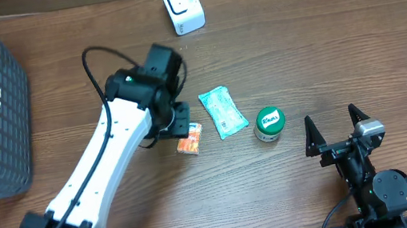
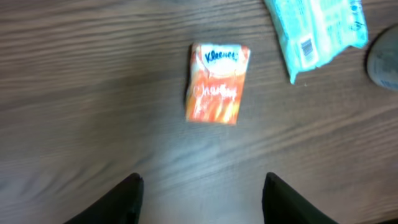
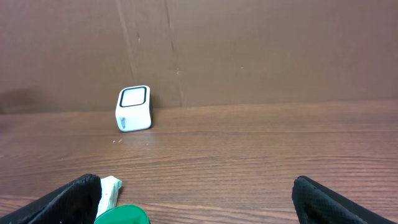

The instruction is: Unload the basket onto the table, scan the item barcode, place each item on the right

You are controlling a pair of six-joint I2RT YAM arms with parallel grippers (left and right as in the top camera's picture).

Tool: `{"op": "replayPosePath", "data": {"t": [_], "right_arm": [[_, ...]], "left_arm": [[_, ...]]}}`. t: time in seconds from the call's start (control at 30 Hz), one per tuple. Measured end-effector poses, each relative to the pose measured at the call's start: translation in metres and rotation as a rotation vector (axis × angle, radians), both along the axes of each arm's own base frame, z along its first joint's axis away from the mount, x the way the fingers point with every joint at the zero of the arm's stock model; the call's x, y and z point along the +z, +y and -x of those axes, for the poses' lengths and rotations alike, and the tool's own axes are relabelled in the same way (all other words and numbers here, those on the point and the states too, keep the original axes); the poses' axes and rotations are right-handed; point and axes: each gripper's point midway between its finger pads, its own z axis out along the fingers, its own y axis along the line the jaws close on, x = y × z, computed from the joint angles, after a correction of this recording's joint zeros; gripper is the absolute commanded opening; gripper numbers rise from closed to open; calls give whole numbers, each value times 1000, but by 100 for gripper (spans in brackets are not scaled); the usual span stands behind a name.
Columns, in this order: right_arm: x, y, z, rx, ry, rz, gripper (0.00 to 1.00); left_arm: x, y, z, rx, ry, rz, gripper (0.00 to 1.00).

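Kleenex pack (image 2: 216, 83) flat on surface, just near-right of left gripper (image 2: 202, 186); gripper half open, empty, seemingly untouching (blurry).

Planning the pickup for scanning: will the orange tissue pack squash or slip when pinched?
Probably squashes: the tissue pack looks like a soft, slightly crumpled film pouch. Likely light, so it may slide on the smooth table if nudged. Lying flat, it shouldn't roll.
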Motion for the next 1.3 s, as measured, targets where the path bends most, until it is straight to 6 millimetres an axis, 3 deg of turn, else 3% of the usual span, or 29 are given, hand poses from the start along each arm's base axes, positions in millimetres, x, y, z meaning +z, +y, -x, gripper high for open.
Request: {"op": "replayPosePath", "data": {"t": [0.13,0.33,0.63,0.8,1.0,1.2,1.3], "right_arm": [[0,0,0,0,0,0,100],[0,0,0,0,0,0,100],[0,0,0,0,0,0,100],[0,0,0,0,0,1,100],[0,0,0,0,0,0,100],[0,0,0,0,0,0,100],[0,0,0,0,0,0,100]], "left_arm": [[-31,8,-12,9,14,135,57],[-46,22,-29,42,-28,230,57],[-75,2,-21,-17,15,262,50],[-98,-7,-25,-30,39,270,47],[-120,-10,-24,-32,82,265,42],[-124,-15,-21,-31,103,281,27],[-124,-20,-19,-42,108,284,13]]}}
